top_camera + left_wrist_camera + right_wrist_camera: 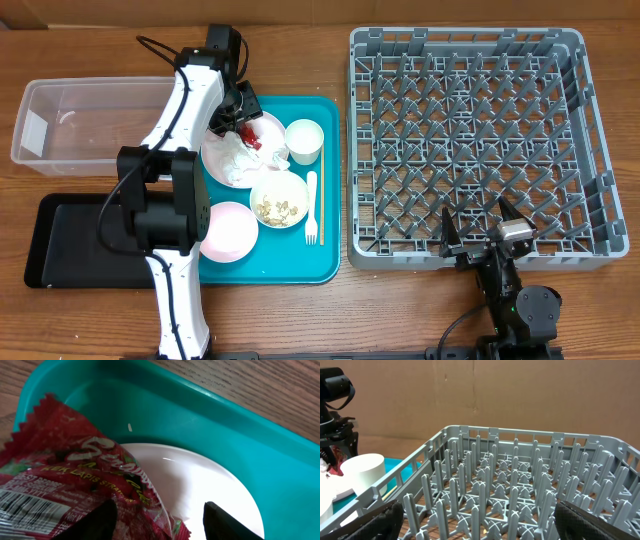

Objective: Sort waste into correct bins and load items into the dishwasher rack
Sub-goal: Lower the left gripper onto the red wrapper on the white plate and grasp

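Note:
My left gripper (240,115) is open and low over the large white plate (272,124) on the teal tray. Its fingers (160,522) straddle the edge of the red snack wrapper (75,480), which lies on the plate (200,485) beside the crumpled napkin (230,160). The white cup (304,139), the small bowl (279,198) with beige scraps, the pink plate (230,232), the fork (311,200) and the chopstick (321,195) sit on the tray. My right gripper (483,232) is open and empty at the front edge of the grey rack (470,140). I see no carrot.
The clear tub (80,125) stands at the far left, with the black tray (70,240) in front of it. The teal tray (300,260) lies between them and the rack. A rice grain (130,427) lies on the tray floor. The rack (520,485) holds nothing.

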`<move>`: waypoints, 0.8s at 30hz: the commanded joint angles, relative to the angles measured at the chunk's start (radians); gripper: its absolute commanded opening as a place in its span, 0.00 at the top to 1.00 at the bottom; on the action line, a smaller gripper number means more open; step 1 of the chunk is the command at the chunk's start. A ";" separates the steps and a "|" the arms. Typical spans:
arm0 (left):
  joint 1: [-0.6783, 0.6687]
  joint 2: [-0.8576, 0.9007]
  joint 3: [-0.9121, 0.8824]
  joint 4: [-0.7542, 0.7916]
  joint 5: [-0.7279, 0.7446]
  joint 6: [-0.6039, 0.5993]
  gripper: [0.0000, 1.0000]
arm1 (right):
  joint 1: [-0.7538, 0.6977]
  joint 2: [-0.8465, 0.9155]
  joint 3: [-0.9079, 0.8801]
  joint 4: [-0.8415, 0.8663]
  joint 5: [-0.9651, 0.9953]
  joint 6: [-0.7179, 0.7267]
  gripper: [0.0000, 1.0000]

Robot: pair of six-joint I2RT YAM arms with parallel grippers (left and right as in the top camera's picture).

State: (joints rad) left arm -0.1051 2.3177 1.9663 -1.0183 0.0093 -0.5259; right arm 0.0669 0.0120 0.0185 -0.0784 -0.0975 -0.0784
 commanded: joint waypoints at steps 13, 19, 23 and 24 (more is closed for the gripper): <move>-0.002 0.013 -0.004 0.006 -0.046 -0.021 0.46 | 0.005 -0.008 -0.010 0.004 -0.001 0.002 0.00; -0.002 0.013 -0.008 0.003 -0.046 -0.021 0.47 | 0.005 -0.008 -0.010 0.004 -0.001 0.002 0.00; -0.002 0.017 -0.008 0.002 -0.046 -0.021 0.47 | 0.005 -0.008 -0.010 0.004 -0.001 0.002 0.00; -0.002 0.017 -0.008 0.002 -0.046 -0.021 0.48 | 0.005 -0.008 -0.010 0.004 -0.001 0.002 0.00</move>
State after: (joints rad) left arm -0.1051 2.3177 1.9659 -1.0134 -0.0200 -0.5262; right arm 0.0669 0.0120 0.0185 -0.0788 -0.0978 -0.0788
